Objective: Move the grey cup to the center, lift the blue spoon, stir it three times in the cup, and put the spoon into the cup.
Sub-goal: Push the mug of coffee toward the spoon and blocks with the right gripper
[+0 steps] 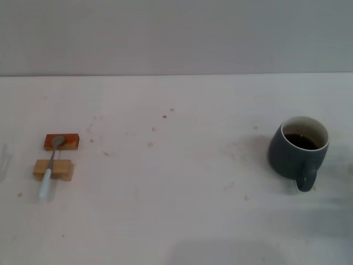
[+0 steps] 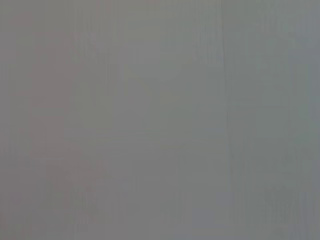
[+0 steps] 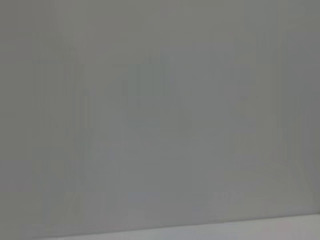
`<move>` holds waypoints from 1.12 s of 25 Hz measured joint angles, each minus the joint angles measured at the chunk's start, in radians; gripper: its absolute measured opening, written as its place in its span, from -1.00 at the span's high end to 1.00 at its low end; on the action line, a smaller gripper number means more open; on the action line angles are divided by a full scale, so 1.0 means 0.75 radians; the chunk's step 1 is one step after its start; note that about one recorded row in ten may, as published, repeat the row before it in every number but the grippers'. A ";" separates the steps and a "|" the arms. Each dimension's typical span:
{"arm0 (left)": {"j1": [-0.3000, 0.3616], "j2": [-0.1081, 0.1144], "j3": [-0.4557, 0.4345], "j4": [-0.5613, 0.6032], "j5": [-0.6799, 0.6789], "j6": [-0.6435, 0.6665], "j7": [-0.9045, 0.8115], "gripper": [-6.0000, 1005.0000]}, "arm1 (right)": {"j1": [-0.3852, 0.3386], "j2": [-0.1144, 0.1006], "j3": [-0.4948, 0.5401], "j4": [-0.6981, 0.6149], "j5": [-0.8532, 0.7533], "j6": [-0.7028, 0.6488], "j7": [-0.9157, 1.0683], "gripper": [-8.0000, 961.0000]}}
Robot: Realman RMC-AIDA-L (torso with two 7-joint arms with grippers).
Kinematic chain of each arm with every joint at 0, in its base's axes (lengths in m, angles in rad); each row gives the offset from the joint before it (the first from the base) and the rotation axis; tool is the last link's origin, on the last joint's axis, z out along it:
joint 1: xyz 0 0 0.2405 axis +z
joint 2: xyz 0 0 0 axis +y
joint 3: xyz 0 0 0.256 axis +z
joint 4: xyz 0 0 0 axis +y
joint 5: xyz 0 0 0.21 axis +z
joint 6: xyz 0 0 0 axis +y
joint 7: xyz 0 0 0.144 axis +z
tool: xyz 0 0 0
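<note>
Two wooden blocks (image 1: 62, 142) (image 1: 53, 169) on stained white table (image 1: 176, 210); grey wall (image 1: 176, 33) behind

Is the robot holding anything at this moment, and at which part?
Nothing is held. The blue spoon lies across two wooden blocks, the grey cup stands alone, and no gripper is in view.
</note>
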 joint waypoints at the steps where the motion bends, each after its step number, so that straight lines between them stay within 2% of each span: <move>1: 0.000 0.000 0.000 0.000 0.000 0.000 0.000 -0.61 | 0.003 0.000 -0.008 0.002 0.000 0.009 0.001 0.99; 28: -0.004 0.000 0.000 -0.004 0.002 0.005 -0.007 -0.61 | 0.065 0.002 -0.205 0.104 -0.001 0.087 0.008 0.99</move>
